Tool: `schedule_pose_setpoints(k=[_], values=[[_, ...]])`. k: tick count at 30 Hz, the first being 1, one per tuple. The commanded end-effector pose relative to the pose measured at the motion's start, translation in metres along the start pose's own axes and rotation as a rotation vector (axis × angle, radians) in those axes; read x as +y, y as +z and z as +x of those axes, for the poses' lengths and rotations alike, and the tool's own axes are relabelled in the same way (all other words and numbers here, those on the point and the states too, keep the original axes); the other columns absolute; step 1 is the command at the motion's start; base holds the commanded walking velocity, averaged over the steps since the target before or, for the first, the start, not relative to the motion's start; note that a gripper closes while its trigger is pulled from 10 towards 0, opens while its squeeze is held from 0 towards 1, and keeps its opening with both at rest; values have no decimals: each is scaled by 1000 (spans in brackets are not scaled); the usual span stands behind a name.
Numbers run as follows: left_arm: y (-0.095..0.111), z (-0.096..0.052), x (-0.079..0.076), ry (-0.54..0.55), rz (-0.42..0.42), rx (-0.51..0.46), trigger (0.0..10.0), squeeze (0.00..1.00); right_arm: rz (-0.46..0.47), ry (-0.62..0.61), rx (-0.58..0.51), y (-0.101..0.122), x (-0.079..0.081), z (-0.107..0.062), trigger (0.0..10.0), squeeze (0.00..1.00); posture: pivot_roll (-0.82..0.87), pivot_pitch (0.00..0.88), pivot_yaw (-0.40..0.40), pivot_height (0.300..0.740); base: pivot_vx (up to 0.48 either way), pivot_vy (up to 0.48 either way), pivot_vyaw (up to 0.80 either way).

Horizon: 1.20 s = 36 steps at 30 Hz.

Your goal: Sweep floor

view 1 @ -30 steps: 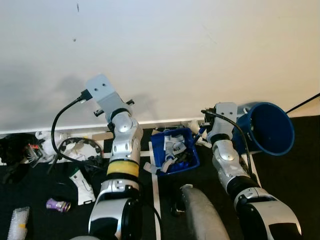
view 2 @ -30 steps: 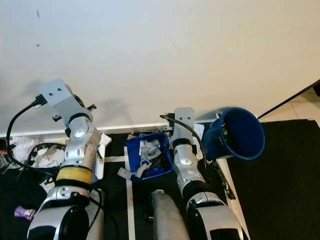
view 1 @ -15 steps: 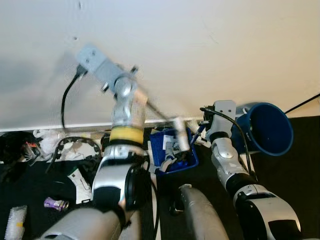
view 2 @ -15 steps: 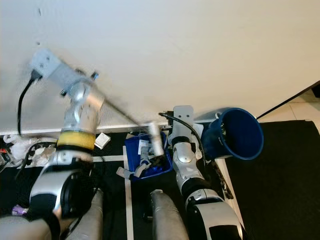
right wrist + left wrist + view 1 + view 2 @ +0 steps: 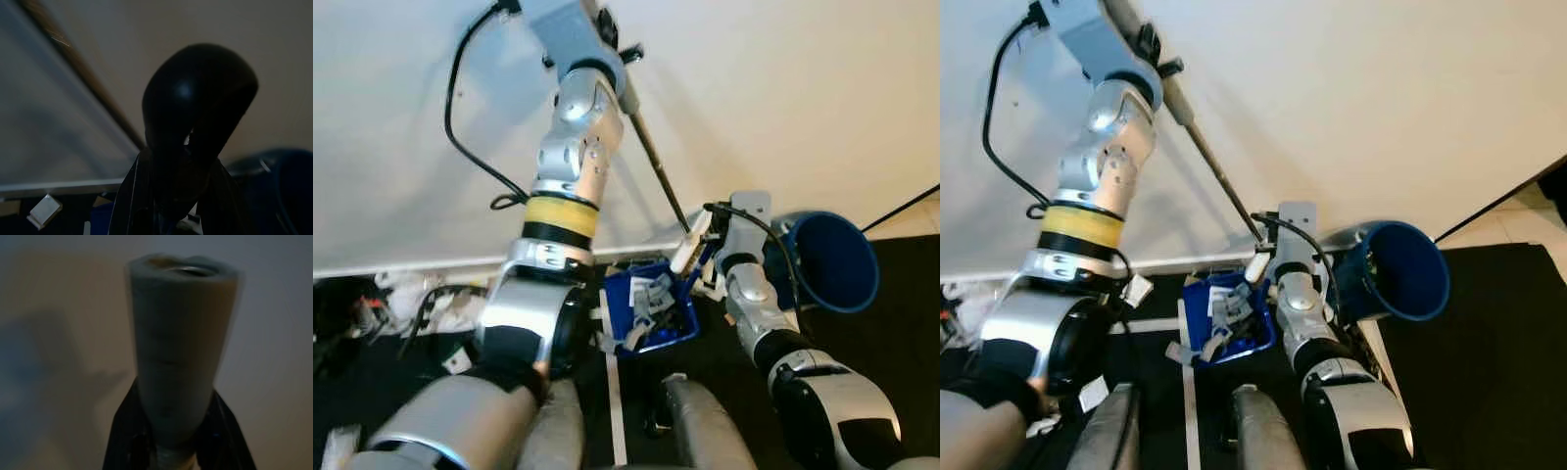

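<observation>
A dark floor point(image 5: 891, 323) with a pale tape line runs up to a plain cream wall point(image 5: 783, 88) with a white skirting strip. No writing or label can be read anywhere.

Taking the blue dustpan point(image 5: 651, 308) as landmark: it sits on the floor between the two arms, full of white paper scraps. Just to its right, the right arm reaches forward, its right end effector point(image 5: 188, 161) closed around a rounded black knob point(image 5: 200, 93), probably the dustpan's handle top; the dim wrist view leaves that unsure. Beyond it to the right lies a blue bucket point(image 5: 827, 259) tipped on its side, mouth toward the camera. Left of the dustpan, white scraps point(image 5: 406, 294) and dark clutter lie along the skirting, too blurred to name.

Above the dustpan, the broom handle point(image 5: 656, 162) slants up to the raised left arm. The left end effector point(image 5: 173, 431) grips its grey foam-covered end point(image 5: 178, 347). The broom's head is hidden behind the right arm.
</observation>
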<state>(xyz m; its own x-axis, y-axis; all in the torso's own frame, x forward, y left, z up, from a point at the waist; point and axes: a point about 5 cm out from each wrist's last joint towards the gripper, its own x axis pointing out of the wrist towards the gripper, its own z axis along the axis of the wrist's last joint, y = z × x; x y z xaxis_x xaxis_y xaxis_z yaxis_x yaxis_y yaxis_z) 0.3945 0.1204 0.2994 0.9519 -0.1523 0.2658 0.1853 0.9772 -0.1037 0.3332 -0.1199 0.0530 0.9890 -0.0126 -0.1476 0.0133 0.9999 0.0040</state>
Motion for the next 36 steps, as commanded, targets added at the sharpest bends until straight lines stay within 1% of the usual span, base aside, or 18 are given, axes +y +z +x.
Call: schedule_pose_setpoints(k=[1, 2, 3, 4, 6, 8, 10, 11, 13, 14, 17, 21, 24, 26, 28, 30, 34, 36], values=[[-5, -11, 20, -50, 191, 29, 10000, 0, 63, -68, 112, -25, -15, -11, 10000, 0, 141, 0, -79, 740, 0, 0, 0], [-5, -11, 20, -50, 191, 29, 10000, 0, 63, -68, 112, -25, -15, -11, 10000, 0, 141, 0, -79, 740, 0, 0, 0], [-20, -23, 37, -66, 288, 100, 10000, 0, 100, -92, 129, -30, -21, -13, 10000, 0, 147, 0, -73, 740, 0, 0, 0], [-20, -23, 37, -66, 288, 100, 10000, 0, 100, -92, 129, -30, -21, -13, 10000, 0, 147, 0, -73, 740, 0, 0, 0], [-37, -36, 55, -83, 382, 189, 10000, 0, 132, -113, 145, -35, -26, -17, 10000, 0, 151, 0, -66, 740, 0, 0, 0], [-67, -66, 83, -125, 526, 353, 10000, 0, 179, -126, 168, -45, -34, -23, 10000, 0, 155, 0, -57, 740, 0, 0, 0], [-98, -103, 106, -124, 545, 511, 10000, 0, 251, -148, 187, -54, -45, -31, 10000, 0, 161, 0, -51, 740, 0, 0, 0], [-98, -103, 106, -124, 545, 511, 10000, 0, 251, -148, 187, -54, -45, -31, 10000, 0, 161, 0, -51, 740, 0, 0, 0], [-114, -127, 123, -88, 584, 600, 10000, 0, 302, -168, 189, -60, -54, -36, 10000, 0, 166, 0, -50, 740, 0, 0, 0], [-114, -127, 123, -88, 584, 600, 10000, 0, 302, -168, 189, -60, -54, -36, 10000, 0, 166, 0, -50, 740, 0, 0, 0], [-129, -155, 147, 54, 608, 657, 10000, 0, 351, -166, 173, -64, -64, -41, 10000, 0, 176, 0, -55, 740, 0, 0, 0], [-134, -167, 157, 149, 605, 653, 10000, 0, 395, -145, 155, -64, -69, -43, 10000, 0, 183, 0, -62, 740, 0, 0, 0], [-147, -187, 166, 214, 600, 691, 10000, 0, 452, -136, 140, -65, -73, -45, 10000, 0, 193, 0, -64, 740, 0, 0, 0], [-168, -209, 170, 252, 544, 761, 10000, 0, 506, -139, 132, -67, -75, -47, 10000, 0, 196, 0, -57, 740, 0, 0, 0], [-175, -216, 171, 262, 524, 784, 10000, 0, 522, -139, 130, -68, -75, -47, 10000, 0, 197, 0, -57, 740, 0, 0, 0], [-197, -238, 170, 284, 469, 866, 10000, 0, 558, -143, 130, -69, -75, -49, 10000, 0, 198, 0, -56, 740, 0, 0, 0], [-218, -262, 167, 315, 447, 942, 10000, 0, 619, -149, 128, -72, -75, -50, 10000, 0, 197, 0, -55, 740, 0, 0, 0], [-231, -277, 163, 399, 368, 951, 10000, 0, 679, -136, 122, -72, -75, -50, 10000, 0, 193, 0, -55, 740, 0, 0, 0]])
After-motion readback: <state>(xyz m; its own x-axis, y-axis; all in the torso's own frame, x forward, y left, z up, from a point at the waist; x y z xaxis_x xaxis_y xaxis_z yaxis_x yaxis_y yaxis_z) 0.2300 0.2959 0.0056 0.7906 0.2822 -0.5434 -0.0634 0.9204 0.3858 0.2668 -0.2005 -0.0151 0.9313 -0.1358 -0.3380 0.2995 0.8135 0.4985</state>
